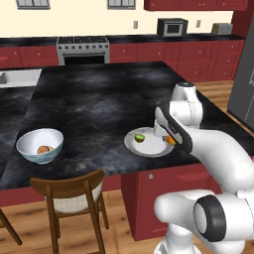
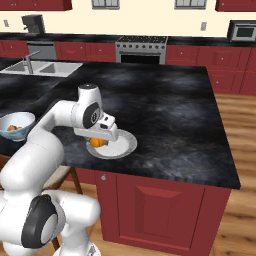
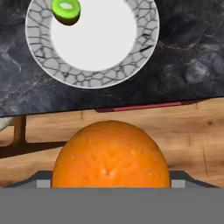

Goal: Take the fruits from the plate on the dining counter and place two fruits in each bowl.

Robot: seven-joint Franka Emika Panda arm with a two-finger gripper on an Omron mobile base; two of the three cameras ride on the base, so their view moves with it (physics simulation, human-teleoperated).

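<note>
While the arm bends low over the plate [image 1: 149, 147], its gripper [image 2: 98, 142] holds the orange [image 3: 111, 154]. A green fruit [image 3: 66, 10] lies on the plate.

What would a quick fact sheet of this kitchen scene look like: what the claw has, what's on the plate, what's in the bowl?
gripper: closed on the orange fruit, lifted above the plate
plate: near the dining counter edge, holds a green kiwi
bowl: left of the plate, fruit inside; how many, unclear
chair: wooden, tucked under the counter below the bowl

One plate [image 1: 149, 147], one bowl [image 1: 39, 145], three fruits [image 3: 110, 155]
</note>
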